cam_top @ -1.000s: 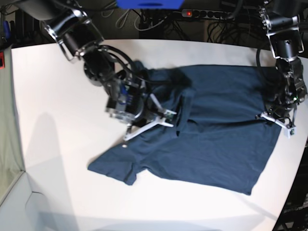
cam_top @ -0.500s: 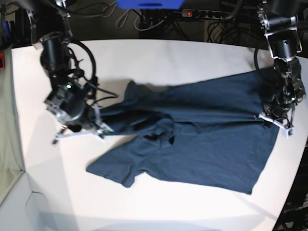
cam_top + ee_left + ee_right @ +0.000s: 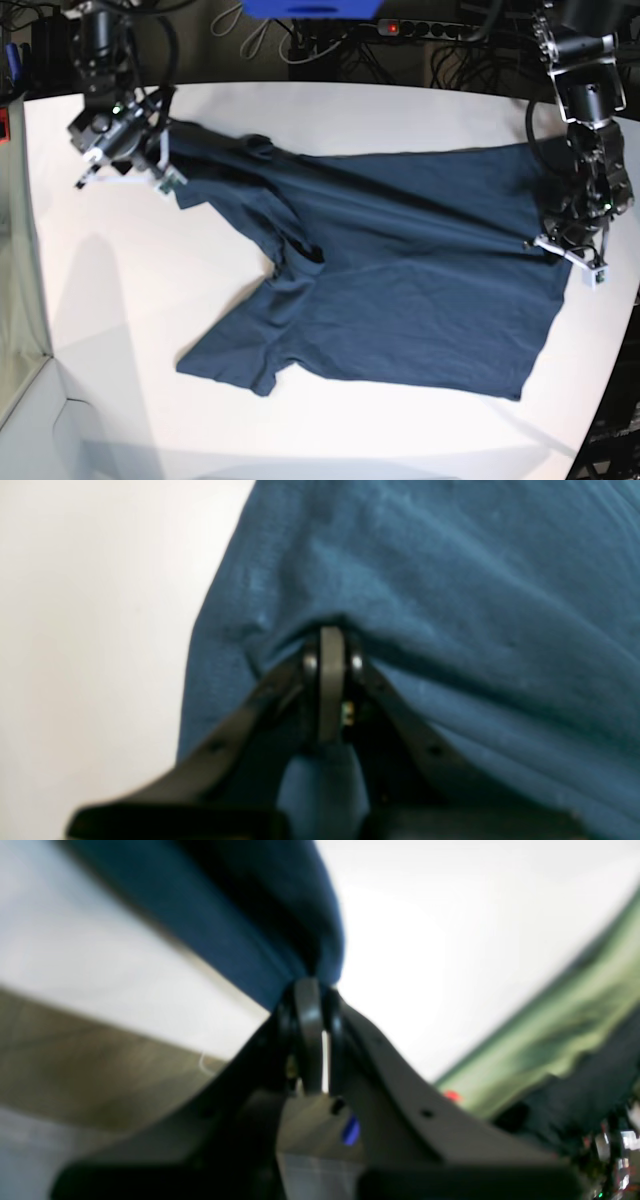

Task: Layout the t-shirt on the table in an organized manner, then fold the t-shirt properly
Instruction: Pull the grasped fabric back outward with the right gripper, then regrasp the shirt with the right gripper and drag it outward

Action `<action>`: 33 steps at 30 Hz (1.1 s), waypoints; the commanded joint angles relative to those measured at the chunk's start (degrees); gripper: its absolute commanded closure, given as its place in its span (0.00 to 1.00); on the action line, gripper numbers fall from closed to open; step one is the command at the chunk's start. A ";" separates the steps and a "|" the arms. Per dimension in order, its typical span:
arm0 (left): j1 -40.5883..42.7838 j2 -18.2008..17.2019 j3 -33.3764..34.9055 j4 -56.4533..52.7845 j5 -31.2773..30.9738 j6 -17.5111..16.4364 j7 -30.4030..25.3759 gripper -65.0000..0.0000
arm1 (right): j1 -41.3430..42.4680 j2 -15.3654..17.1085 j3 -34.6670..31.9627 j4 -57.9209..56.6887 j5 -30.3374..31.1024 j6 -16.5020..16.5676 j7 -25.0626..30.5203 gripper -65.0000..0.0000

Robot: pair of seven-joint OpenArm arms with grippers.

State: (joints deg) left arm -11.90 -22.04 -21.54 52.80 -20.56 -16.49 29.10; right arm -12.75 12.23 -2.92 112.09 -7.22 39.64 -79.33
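- The t-shirt (image 3: 400,280) is soft and limp, stretched over the tabletop (image 3: 300,110) between both claws; corners and hems look best to hold.
- Right claw (image 3: 160,180) is clenched on a far corner, arm reaching out.
- Left claw (image 3: 570,255) pinches the opposite edge, arm bent downward.

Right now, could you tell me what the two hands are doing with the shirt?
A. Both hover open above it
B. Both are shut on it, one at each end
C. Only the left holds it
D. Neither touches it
B: the right hand pinches cloth at one end of the shirt, the left hand at the other, and both wrist views show cloth clamped.
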 commanded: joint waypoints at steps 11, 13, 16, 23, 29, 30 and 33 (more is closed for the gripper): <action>-0.89 -1.03 -0.04 0.52 0.56 0.62 0.04 0.99 | -4.52 0.03 -0.99 4.79 -1.08 0.36 -0.67 0.67; -0.89 -1.03 -0.04 0.52 0.56 0.62 0.04 0.99 | -4.35 0.21 -0.99 4.87 -1.08 0.36 -0.67 0.67; -0.89 -0.95 -0.04 0.52 0.56 0.62 0.04 0.99 | -4.17 0.12 -0.99 5.05 -1.08 0.36 -0.67 0.67; -0.71 -0.95 -0.04 0.52 0.56 0.62 0.04 0.99 | 1.54 -4.54 -1.17 5.14 -1.08 0.36 -0.67 0.67; -0.63 -0.24 0.05 0.52 0.56 0.62 0.04 0.99 | 9.37 -10.87 -1.52 4.87 -1.08 0.36 -0.67 0.67; -0.54 0.20 0.05 0.52 0.56 0.62 0.04 0.99 | 10.51 -12.01 -1.52 4.79 -1.00 0.36 -0.67 0.66; -0.54 0.72 0.13 0.52 0.73 0.62 0.13 0.99 | 13.32 -15.09 -4.33 4.61 -1.00 0.36 -0.67 0.58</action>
State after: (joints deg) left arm -11.81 -20.91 -21.52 52.88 -20.14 -15.68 27.79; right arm -0.14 -2.57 -7.09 115.92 -8.60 39.64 -80.44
